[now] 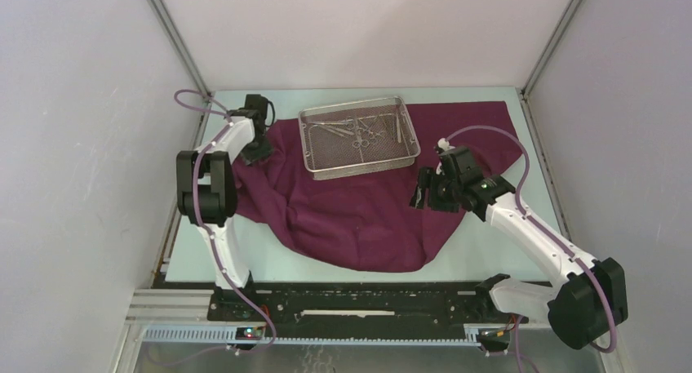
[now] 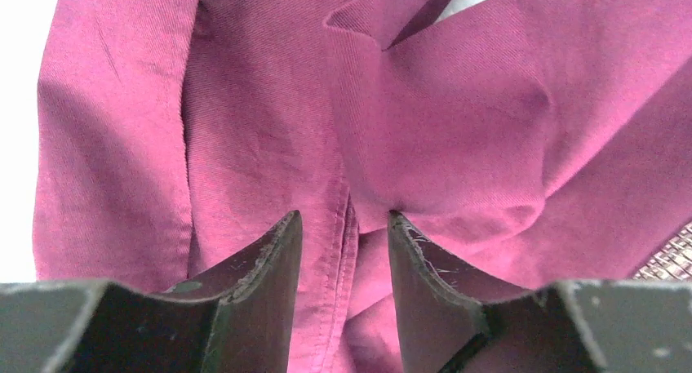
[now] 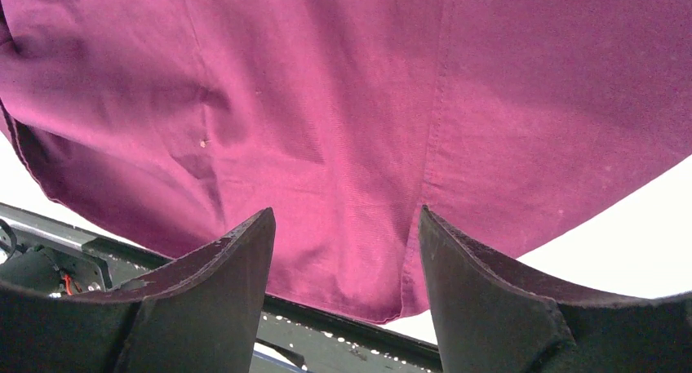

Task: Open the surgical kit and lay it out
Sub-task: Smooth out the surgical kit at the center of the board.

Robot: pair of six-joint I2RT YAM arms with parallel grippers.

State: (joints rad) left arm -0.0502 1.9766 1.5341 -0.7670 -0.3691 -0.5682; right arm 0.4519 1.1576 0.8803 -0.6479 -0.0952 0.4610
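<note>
From overhead, shows the cloth wrap [image 1: 359, 218] opened out and rumpled over the surface [image 1: 490, 246], running from the upper right of the frame down to the lower centre. Carries the wire-mesh tray [image 1: 367, 164] on its far part, at upper centre of the frame, with the steel instruments [image 1: 363, 132] lying jumbled inside. Puts the left gripper [image 1: 259, 153] down at the cloth's left edge, upper left of the frame, near the tray's left end. Close up, has its jaws partly apart astride a raised fold and hem of the cloth; cannot tell whether pinching it or only touching. Holds the right gripper [image 1: 421, 195] over the cloth's right part, right of centre, below the tray's near right corner. Has those jaws wide apart, nothing between them, smooth cloth beneath
</note>
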